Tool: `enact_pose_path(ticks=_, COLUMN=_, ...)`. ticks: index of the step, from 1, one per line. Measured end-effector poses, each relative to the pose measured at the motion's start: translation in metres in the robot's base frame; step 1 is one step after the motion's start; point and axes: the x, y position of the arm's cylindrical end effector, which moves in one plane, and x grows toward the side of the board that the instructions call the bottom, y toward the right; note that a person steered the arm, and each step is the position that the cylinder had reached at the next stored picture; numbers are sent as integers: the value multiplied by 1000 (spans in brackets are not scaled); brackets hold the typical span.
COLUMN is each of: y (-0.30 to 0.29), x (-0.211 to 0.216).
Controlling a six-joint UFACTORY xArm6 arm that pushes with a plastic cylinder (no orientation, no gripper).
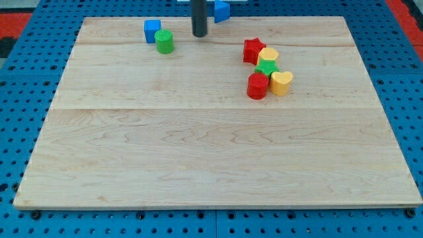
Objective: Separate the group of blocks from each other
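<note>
Five blocks make up the group I am to break apart, packed at the view's right of the bench (218, 152): a red star (252, 49) at the cluster's top, a yellow block (269, 55) just beside it, a green block (267, 67) wedged in the middle, then a red cylinder (257, 86) and a yellow heart (281, 82) side by side at the bottom. They seem to touch one another. My tip (199, 35) stands near the view's top, well apart from that cluster, between it and a blue cube (152, 30) with a green cylinder (164, 41) against it. Another blue block (222, 9) sits just right of the rod, at the view's top edge.

My tool is a plain rod; it has no jaws to spread or press, and it pinches nothing.

I judge the blocks light, stiff and ready to slide on the smooth wood, so nothing is gripped: I would push low on an outer face, and off-centre shoves may spin them. No brand, label or writing is readable.
</note>
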Motion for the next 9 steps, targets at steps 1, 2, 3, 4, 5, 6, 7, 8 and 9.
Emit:
enact_pose_path(ticks=1, y=22, x=19)
enact_pose_path(ticks=2, y=55, x=19)
enact_pose_path(ticks=3, y=85, x=36)
enact_pose_path(ticks=4, y=81, x=20)
enact_pose_path(ticks=5, y=146, x=-34)
enact_pose_path(ticks=6, y=202, x=7)
enact_pose_path(ticks=7, y=120, x=95)
enact_pose_path(ticks=8, y=22, x=208)
enact_pose_path(ticks=9, y=-6, x=214)
